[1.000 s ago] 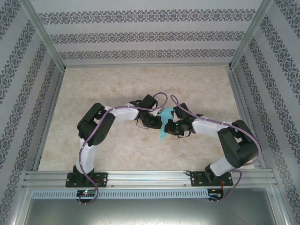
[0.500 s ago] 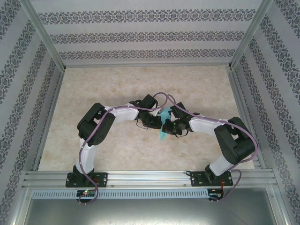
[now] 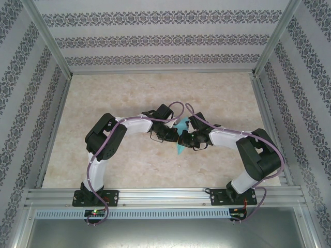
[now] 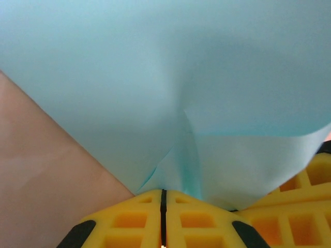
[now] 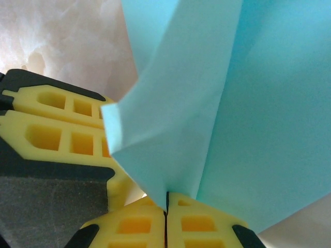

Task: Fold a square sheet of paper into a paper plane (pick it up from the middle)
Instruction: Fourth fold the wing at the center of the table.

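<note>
Two grippers meet nose to nose over the middle of the beige marbled tabletop (image 3: pixel 129 98), pinching a thin light-cyan paper sheet (image 3: pixel 179 150) between them. Top view: most of the paper is hidden by the two wrists, with just a sliver above them and a pointed bit below. I cannot tell whether that lower tip touches the table. Left gripper (image 3: pixel 174 135) and right gripper (image 3: pixel 183 139) are dark blobs there and their fingers are too small to read. Left wrist view: the yellow ribbed fingers of the left gripper (image 4: pixel 163 192) are pressed together, seam closed, and the paper (image 4: pixel 181 77) comes straight out of the seam with a soft crease running up from it. The sheet runs off frame at the top and both sides. The other gripper's yellow fingers (image 4: pixel 302 206) sit at bottom right, touching or just beside, partly under the paper edge. Right wrist view: the right gripper (image 5: pixel 166 195) is likewise clamped on the paper (image 5: pixel 243 113). Folded layers with one sharp crease and a small bent corner are visible, and the overall shape is cut off. The left gripper's fingers (image 5: pixel 62 121) are just beside, at left. Room: bare tabletop on all sides, patterned walls (image 3: pixel 165 39) and the near aluminium rail (image 3: pixel 165 195) well apart from the paper.
</note>
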Robot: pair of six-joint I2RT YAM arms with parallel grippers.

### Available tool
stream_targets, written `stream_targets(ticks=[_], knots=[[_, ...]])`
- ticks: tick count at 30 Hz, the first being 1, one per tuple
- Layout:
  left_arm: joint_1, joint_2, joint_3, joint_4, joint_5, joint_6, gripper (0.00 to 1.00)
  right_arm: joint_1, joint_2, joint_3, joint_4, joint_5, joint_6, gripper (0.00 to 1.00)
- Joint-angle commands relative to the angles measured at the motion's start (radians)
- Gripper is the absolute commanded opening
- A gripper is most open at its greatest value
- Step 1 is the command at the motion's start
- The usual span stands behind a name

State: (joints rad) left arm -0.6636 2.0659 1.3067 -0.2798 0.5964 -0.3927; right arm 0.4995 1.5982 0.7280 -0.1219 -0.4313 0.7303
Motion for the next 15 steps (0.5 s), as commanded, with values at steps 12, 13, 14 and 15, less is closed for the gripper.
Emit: stream_targets(ticks=[12,13,14,15], knots=[[0.019,0.042,-0.047,0.006,0.001,-0.008,0.11,0.002,0.075,-0.022,0.058,-0.026,0.003,0.08],[0.019,0.043,-0.047,0.009,0.003,-0.009,0.11,0.002,0.078,-0.022,0.059,-0.027,0.002,0.08],[0.021,0.043,-0.049,0.011,0.007,-0.012,0.11,0.003,0.084,-0.02,0.057,-0.025,0.001,0.08],[0.021,0.043,-0.048,0.013,0.009,-0.014,0.11,0.003,0.087,-0.02,0.053,-0.024,-0.003,0.08]])
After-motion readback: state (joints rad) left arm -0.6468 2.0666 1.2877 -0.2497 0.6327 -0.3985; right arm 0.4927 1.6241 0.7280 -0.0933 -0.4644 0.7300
